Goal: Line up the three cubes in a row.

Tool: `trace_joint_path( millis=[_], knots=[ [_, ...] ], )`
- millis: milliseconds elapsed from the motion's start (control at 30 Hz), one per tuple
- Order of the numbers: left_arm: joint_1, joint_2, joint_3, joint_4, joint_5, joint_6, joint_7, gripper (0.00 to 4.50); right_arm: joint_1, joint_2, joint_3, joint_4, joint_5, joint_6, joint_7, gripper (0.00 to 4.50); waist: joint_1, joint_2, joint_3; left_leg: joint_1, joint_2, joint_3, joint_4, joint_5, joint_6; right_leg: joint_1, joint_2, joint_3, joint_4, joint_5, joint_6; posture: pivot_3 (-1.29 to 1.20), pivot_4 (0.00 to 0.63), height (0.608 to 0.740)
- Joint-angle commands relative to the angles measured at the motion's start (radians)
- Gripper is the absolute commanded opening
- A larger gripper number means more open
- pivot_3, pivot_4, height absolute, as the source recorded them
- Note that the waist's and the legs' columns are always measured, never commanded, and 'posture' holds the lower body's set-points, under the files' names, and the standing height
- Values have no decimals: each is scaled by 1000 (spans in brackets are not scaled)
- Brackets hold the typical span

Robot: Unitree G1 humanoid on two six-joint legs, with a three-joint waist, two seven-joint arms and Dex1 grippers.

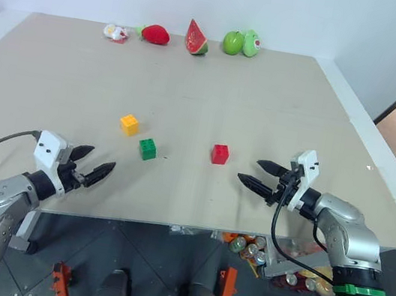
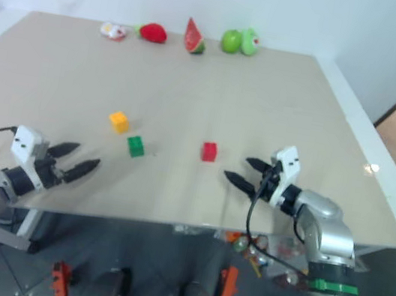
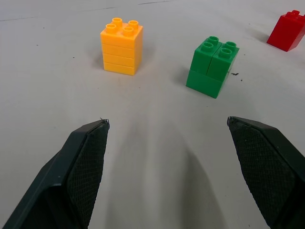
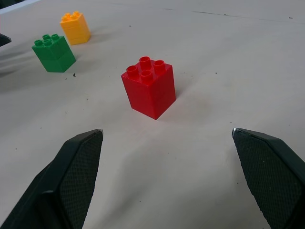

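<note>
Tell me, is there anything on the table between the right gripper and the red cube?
No. The stretch of table between the open right gripper and the red cube is bare, as the right wrist view shows.

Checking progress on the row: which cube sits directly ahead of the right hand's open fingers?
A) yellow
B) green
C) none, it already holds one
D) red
D: the red cube stands upright on the table between and beyond the right hand's spread fingers, untouched.
</note>
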Motion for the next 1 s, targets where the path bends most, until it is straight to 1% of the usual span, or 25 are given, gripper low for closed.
trace_joint_path(
  millis=[33, 233, 400, 533, 767, 867, 1000],
  knots=[
    [3, 9, -4, -24, -6, -16, -27, 4097, -31, -4, -1, -8, -2, -20, 14, 4500, 0, 0, 0, 0, 0, 0, 0, 0, 0, 0, 0, 0, 0, 0, 0, 0, 150, 740],
    [39, 43, -53, -31, 44, -86, -110, 4097, -69, -12, 32, 47, -33, -50, 53, 4500, 0, 0, 0, 1, 0, 0, 0, 0, 0, 0, 0, 0, 0, 0, 0, 0, 150, 740],
    [37, 54, -83, -23, 72, -135, -160, 4097, -110, -23, 60, 104, -64, -90, 100, 4500, 0, 0, 0, 1, 0, 0, 0, 0, 0, 0, 0, 0, 0, 0, 0, 0, 150, 740],
    [-3, 66, -114, -51, 60, -126, -198, 4097, -206, -21, 112, 235, -128, -166, 156, 4500, 0, 0, 0, 1, 0, 1, 0, 0, 0, 0, 0, 0, 0, 0, 0, 0, 150, 740],
    [-78, 71, -151, -101, 40, -81, -215, 4097, -410, 20, 159, 535, -237, -331, 174, 4500, -1, 0, 0, 1, 0, 0, 0, 0, 1, 1, 1, 0, 0, 1, 0, 0, 150, 740],
    [-87, 68, -156, -123, 37, -68, -210, 4097, -468, 39, 180, 624, -273, -371, 188, 4500, -1, 0, 0, 1, 0, 0, 0, 0, 0, 1, 1, 1, 0, 0, 0, 0, 150, 740],
    [-83, 63, -152, -146, 28, -54, -198, 4097, -506, 60, 202, 689, -302, -404, 244, 4500, -1, 0, 0, 1, 0, 0, -1, 0, 0, 1, 2, 1, 0, 0, 0, 0, 150, 740]
  ],
)
